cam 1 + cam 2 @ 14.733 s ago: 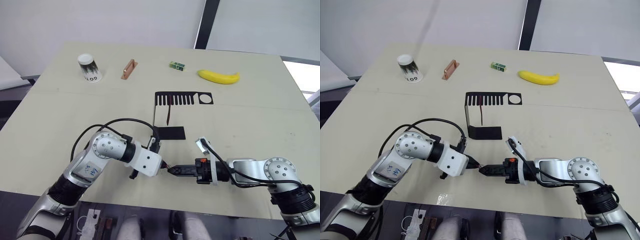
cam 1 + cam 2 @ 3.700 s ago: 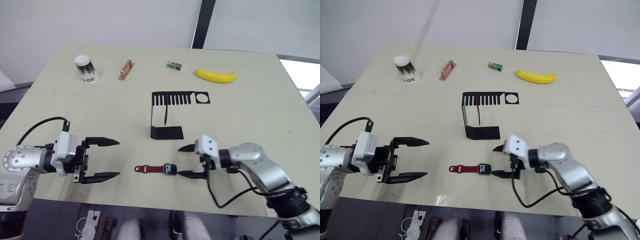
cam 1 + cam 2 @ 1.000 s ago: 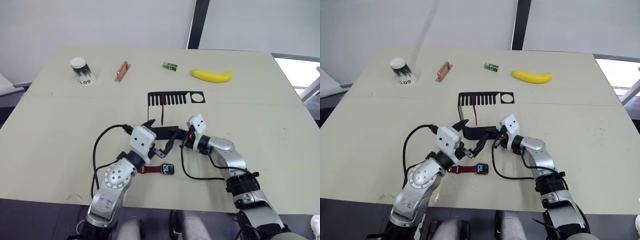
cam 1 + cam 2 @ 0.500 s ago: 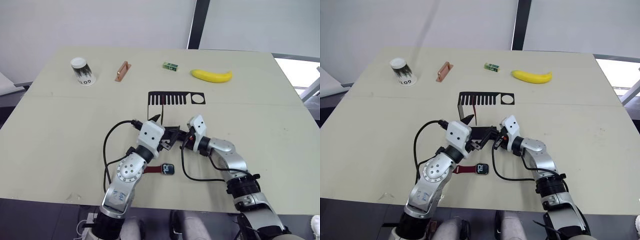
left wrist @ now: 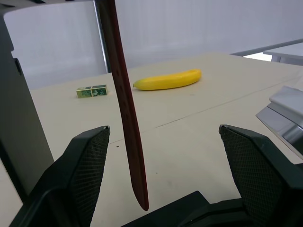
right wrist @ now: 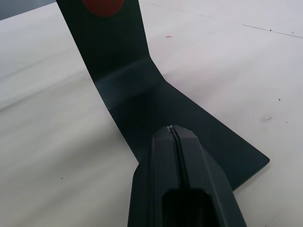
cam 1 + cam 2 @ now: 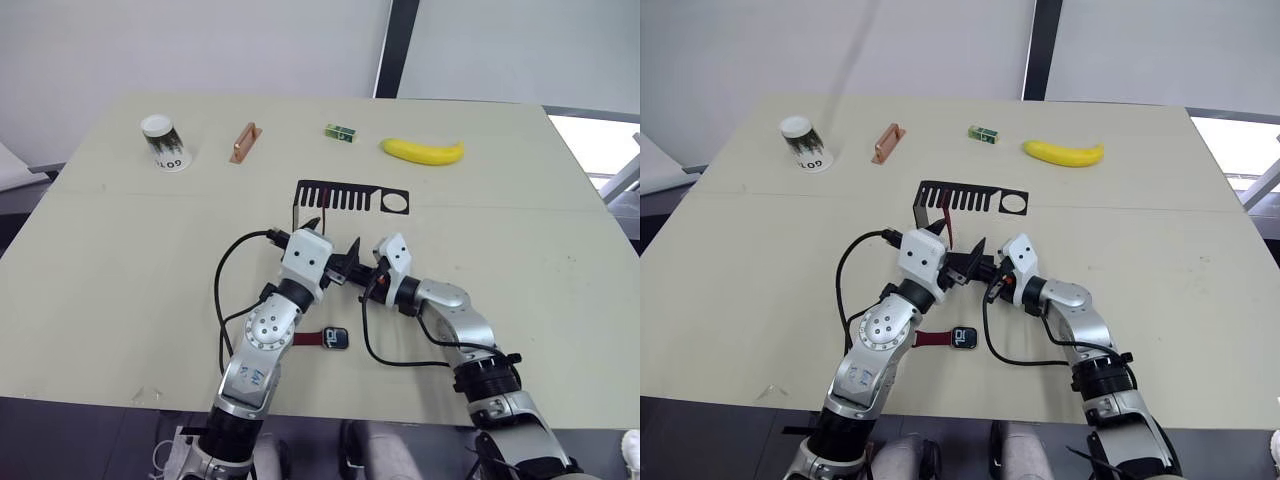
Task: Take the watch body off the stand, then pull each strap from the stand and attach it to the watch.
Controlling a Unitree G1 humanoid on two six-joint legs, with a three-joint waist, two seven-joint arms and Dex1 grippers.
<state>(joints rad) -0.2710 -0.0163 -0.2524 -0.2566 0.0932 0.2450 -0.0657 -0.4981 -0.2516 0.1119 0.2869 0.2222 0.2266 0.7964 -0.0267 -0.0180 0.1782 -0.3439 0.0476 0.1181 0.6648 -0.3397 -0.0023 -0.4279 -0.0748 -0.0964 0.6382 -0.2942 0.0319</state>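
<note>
Nearest the front edge of the worktop (image 7: 100, 300) lies the watch body (image 7: 336, 338), flat and screen up, with one dark-red strap (image 7: 304, 339) running from its left side toward the left arm. Neither pincer touches it.

Just beyond, toward the middle of the worktop, both arms meet at the stand (image 7: 350, 196). The right pincer (image 6: 173, 130) has its two black fingers pressed tightly together with nothing between them, the tips resting on the stand's flat base close to the bend where the upright wall rises. The left pincer (image 5: 161, 161) is spread wide, gripping nothing; between its fingers the second strap (image 5: 125, 109), with a row of small holes, hangs straight down from the stand's slotted top plate, its lower end free and closer to one finger (image 5: 80, 170) than to the other.

Along the far edge of the worktop, well apart from the stand, sit a paper cup (image 7: 164, 143) at the left, then a copper-coloured bar (image 7: 243, 142), a small green block (image 7: 340, 132) and a banana (image 7: 422, 150).
</note>
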